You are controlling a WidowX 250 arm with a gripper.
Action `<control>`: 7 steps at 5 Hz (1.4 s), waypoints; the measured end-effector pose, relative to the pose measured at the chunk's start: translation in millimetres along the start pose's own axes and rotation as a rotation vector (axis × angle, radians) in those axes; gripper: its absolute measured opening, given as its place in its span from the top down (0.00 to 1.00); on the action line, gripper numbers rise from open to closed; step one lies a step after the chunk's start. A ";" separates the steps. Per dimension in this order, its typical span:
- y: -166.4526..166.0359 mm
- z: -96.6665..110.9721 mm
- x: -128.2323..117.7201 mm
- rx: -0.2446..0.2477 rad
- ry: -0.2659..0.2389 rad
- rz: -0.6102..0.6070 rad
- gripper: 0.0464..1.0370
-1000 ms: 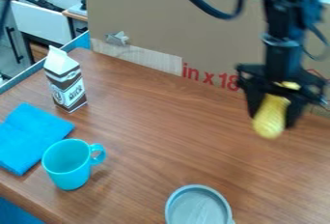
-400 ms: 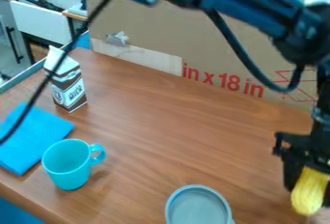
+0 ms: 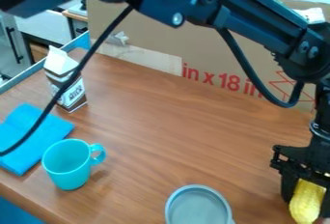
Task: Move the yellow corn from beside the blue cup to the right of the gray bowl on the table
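Observation:
At the right edge, low in the camera view, the gripper [image 3: 304, 203] hangs pointing down, shut on a yellow oblong object [image 3: 306, 202] that looks like toy corn or a similar vegetable. Part of the object is covered by the black fingers. To the left of it, at the bottom edge, lies a round grey lid or dish [image 3: 199, 208]. A turquoise mug [image 3: 67, 165] stands upright at the lower left with its handle to the right. Behind the mug is a folded blue cloth [image 3: 32, 133], and beyond that an upright brown and white milk carton [image 3: 66, 84].
A large cardboard box [image 3: 206, 49] stands along the back of the wooden table [image 3: 174, 126]. The arm and its black cable cross above the table from the upper left. A blue rail [image 3: 32, 73] borders the table's left back edge.
The gripper has moved right and down with the yellow object, mostly before the middle frame. Since then it has shifted only slightly. The mug, cloth, carton and grey dish have stayed put.

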State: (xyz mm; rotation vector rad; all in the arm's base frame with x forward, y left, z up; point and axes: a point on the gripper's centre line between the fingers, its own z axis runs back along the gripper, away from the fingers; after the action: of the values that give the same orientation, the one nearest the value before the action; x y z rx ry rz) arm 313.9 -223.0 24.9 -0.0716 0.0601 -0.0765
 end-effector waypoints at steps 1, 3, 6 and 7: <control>1.3 -0.4 -2.6 0.000 0.003 0.021 0.30; 6.3 31.7 -2.9 -0.004 -0.095 0.051 0.03; 70.3 130.5 -26.3 0.006 -0.279 0.061 0.04; 102.2 132.3 -43.9 0.056 -0.222 0.055 0.04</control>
State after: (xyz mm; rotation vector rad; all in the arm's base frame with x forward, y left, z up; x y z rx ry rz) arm 286.0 -108.8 151.6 -0.0221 -0.1614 -0.0153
